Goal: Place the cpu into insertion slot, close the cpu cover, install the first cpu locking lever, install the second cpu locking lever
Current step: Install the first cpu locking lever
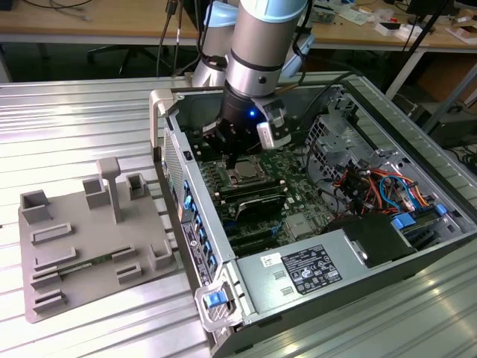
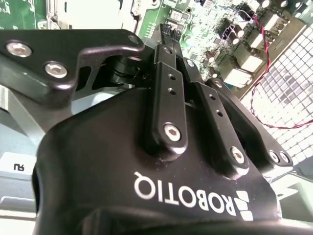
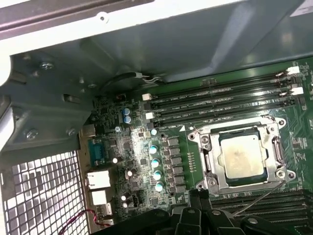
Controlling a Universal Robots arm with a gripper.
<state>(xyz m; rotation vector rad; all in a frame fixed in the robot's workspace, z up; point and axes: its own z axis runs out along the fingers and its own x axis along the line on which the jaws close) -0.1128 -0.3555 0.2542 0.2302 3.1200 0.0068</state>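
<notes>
Open case: access from above; the arm fills the space over the socket. RAM slots flank the socket on two sides. Case wall and cable bundle bound the bay.

The arm reaches steeply down into the computer case, its gripper pinched together just above the cpu.

— What does the arm look like?
— Silver-grey tube with a pale blue band at the joint and a black wrist showing a small blue light.
— And the gripper?
— Matte black, with white lettering on the body. Its flat link bars carry silver hex screws and small holes. A silver-white block sits at the wrist.
</notes>
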